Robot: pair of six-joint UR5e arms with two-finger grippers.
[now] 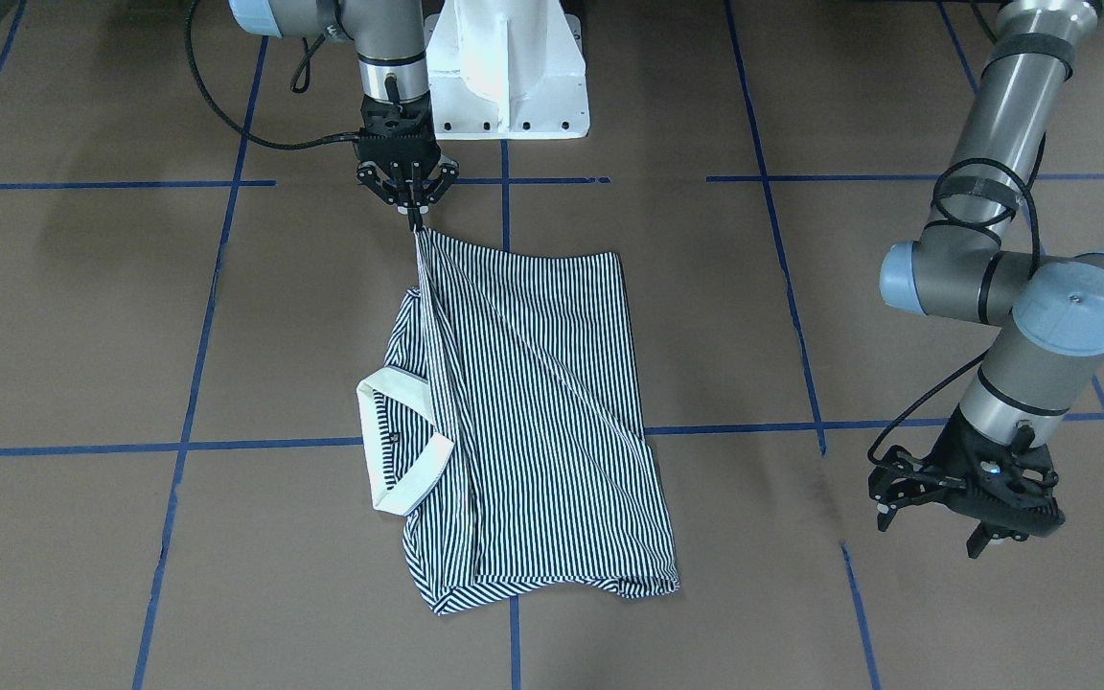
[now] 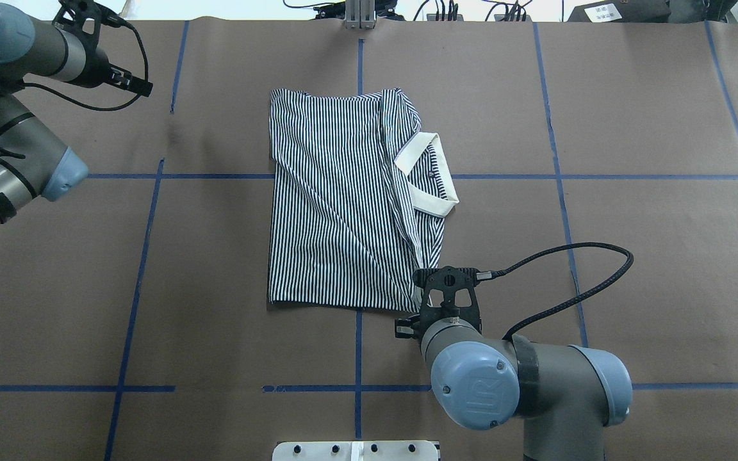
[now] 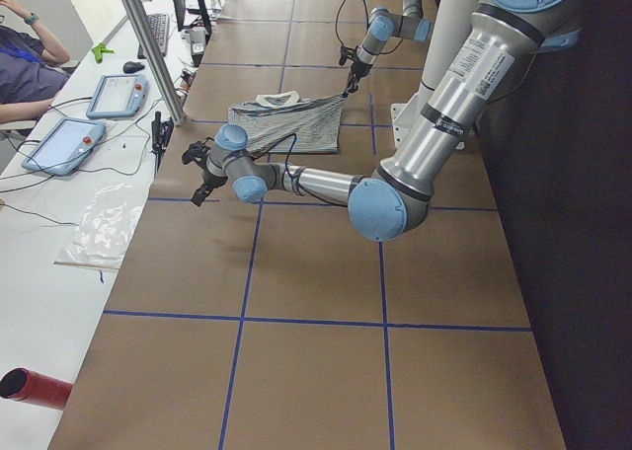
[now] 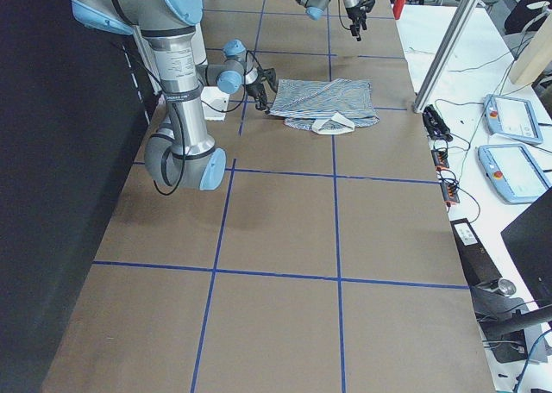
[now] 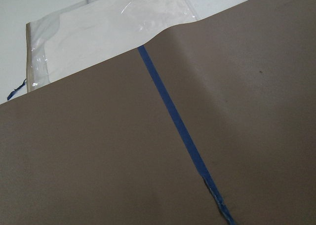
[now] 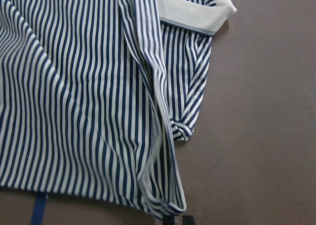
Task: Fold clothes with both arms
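Observation:
The striped polo shirt (image 1: 533, 402) lies partly folded on the brown table, its cream collar (image 1: 399, 450) toward the robot's right. My right gripper (image 1: 414, 213) is shut on a corner of the shirt's hem and holds it a little above the table, so a ridge of fabric runs from the grip across the shirt (image 2: 330, 211). The right wrist view has that pinched hem (image 6: 168, 205) at its bottom edge. My left gripper (image 1: 931, 535) hangs open and empty far off to the robot's left, away from the cloth.
The white pedestal base (image 1: 514, 86) stands behind the shirt. Blue tape lines (image 1: 504, 192) grid the table. A clear plastic bag (image 5: 108, 27) lies past the table edge near the left gripper. Tablets (image 3: 114, 95) and a seated person (image 3: 25, 65) are at the side bench.

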